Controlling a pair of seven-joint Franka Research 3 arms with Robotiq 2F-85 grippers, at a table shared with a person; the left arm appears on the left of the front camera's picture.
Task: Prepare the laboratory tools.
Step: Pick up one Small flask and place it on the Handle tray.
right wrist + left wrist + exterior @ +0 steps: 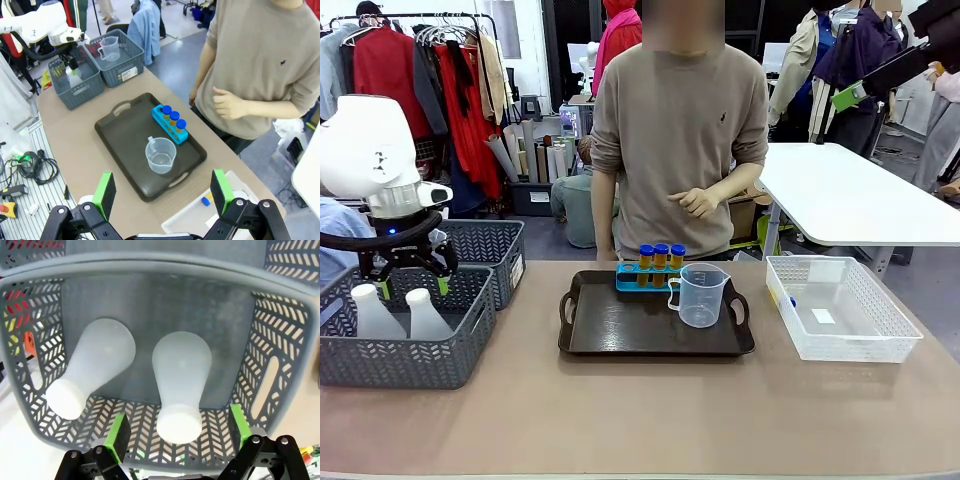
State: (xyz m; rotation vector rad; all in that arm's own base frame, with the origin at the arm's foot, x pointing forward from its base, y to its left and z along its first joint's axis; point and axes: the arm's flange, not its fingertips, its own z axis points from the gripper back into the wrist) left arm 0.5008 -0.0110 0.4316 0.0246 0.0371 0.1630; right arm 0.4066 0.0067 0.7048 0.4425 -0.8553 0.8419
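Over on the robot's left, the left claw (413, 285) hangs above the front grey basket (410, 365), jaws spread wide and nothing in them. Down in that basket stand two frosted white flasks (372, 312), side by side and upright. From the left wrist view, the nearer flask (180, 375) lines up with its neck between the two green pads (118, 436), with clear space on either side. The other flask (95, 367) sits beside it.

A second grey basket (495, 255) sits right behind the first, and the right wrist view catches a clear beaker (109, 48) inside it.

Mid-table, a dark tray (620, 335) with handles rests on the table (620, 430). On the tray's far edge a blue rack (625, 280) carries three amber tubes (661, 257) with blue caps, all upright in a row. Just in front of the rack, on the tray, stands the measuring beaker (700, 295), upright, with its handle on the side toward the grey baskets.

To the robot's right lies a white basket (840, 345), with a small blue-capped item (791, 300) near its far left corner.

The right claw (162, 191) is up high, looking down across the table, green pads set far apart, holding nothing.

At the far side the person (680, 130) stands behind the tray, one hand (698, 202) raised at waist height, well clear of the tools.
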